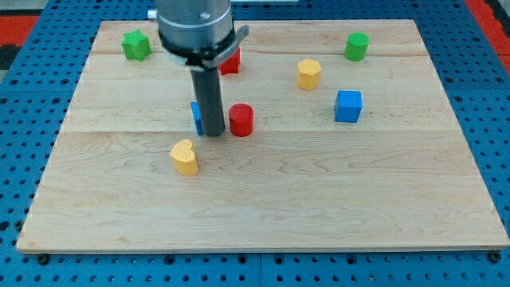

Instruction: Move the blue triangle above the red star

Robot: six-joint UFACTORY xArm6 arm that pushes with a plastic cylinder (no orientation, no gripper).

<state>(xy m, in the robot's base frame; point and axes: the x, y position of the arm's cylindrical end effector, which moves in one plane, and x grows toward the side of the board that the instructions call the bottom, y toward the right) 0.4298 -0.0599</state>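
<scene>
My tip (212, 132) stands near the middle of the wooden board (263, 199). A blue block (195, 117), which I take for the blue triangle, is mostly hidden behind the rod, touching its left side. A red block (232, 62), likely the red star, sits above, half hidden by the arm's body. A red cylinder (241, 120) stands just right of my tip.
A yellow heart (184, 156) lies below left of my tip. A green block (136, 45) is at the top left, a green cylinder (357, 46) at the top right. A yellow hexagon (309, 73) and a blue cube (348, 106) lie to the right.
</scene>
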